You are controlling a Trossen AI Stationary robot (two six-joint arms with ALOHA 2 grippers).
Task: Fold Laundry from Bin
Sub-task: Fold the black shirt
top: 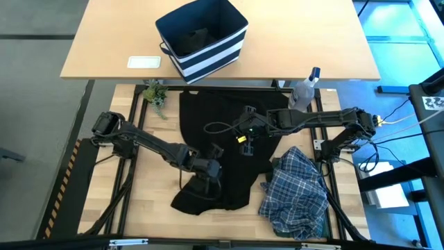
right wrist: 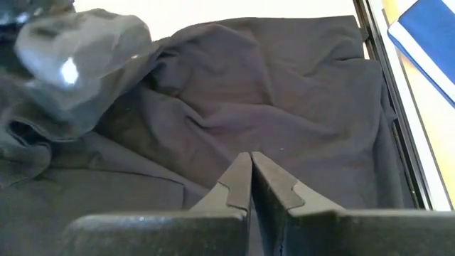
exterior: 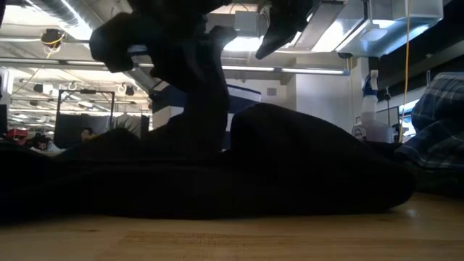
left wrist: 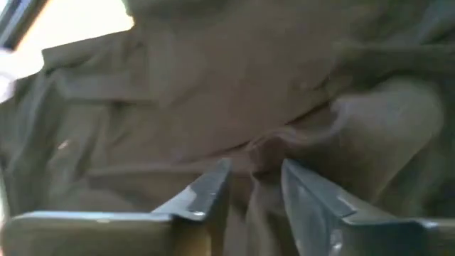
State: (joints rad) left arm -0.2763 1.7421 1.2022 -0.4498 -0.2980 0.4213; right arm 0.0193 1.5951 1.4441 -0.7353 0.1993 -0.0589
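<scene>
Black garment (top: pixel 215 149): spread on table (top: pixel 149 194), still rumpled, no fold made. Plaid shirt (top: pixel 297 193): heaped beside it, unfolded. Bin (top: pixel 202 39): on far table, dark item inside. My left tool (top: pixel 206 169): fingers apart over fabric ridge. My right tool (top: pixel 246 133): fingers together, above black garment.
</scene>
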